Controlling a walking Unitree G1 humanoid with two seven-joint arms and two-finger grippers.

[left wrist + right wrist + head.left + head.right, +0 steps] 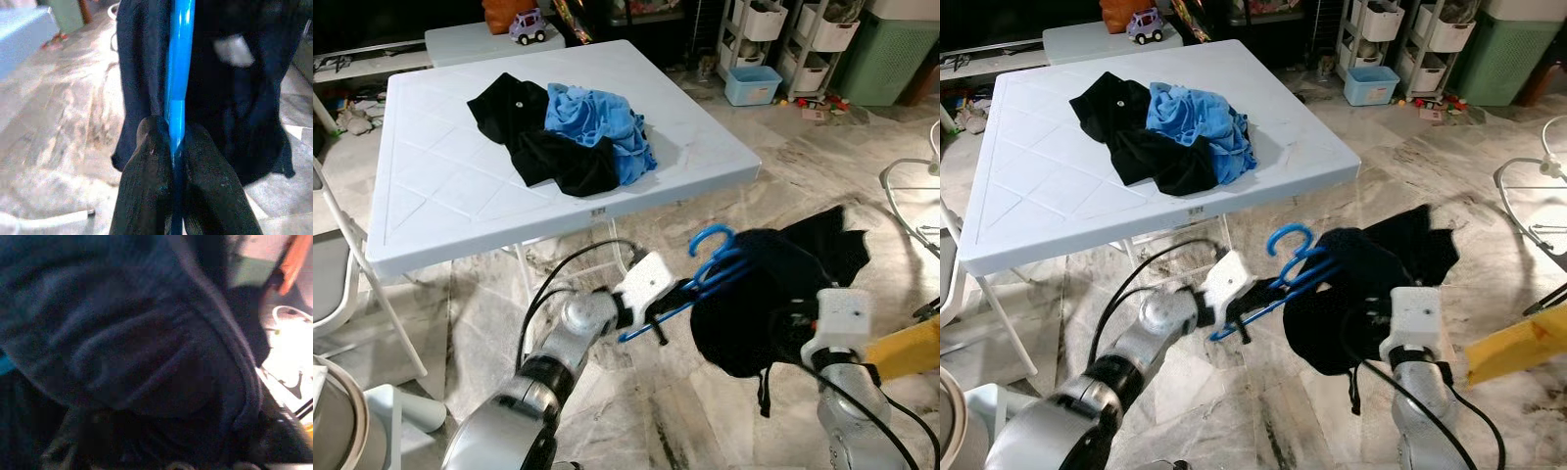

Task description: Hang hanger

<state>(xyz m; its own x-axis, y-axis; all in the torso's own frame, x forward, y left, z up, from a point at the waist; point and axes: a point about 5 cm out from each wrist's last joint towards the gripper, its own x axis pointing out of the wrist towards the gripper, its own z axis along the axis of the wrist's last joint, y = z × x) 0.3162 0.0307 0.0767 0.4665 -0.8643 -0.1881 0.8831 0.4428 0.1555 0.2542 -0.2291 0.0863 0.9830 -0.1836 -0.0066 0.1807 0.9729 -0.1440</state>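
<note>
My left gripper (674, 297) is shut on the lower bar of a blue plastic hanger (709, 257), held low over the floor just in front of the table. In the left wrist view both black fingers (146, 181) pinch the blue bar (177, 73). A black garment (773, 294) is draped over the hanger and bunches to the right, hanging above the floor. My right gripper (795, 325) is pushed into that dark cloth (127, 357) from the near side, and the fabric hides its tips.
A white folding table (431, 186) stands ahead with black (524, 132) and blue clothes (602, 127) piled on it. A folding chair (337, 264) is at the left. A white wire frame (906, 186) and a yellow object (906, 351) lie at the right. Storage bins (752, 84) stand behind.
</note>
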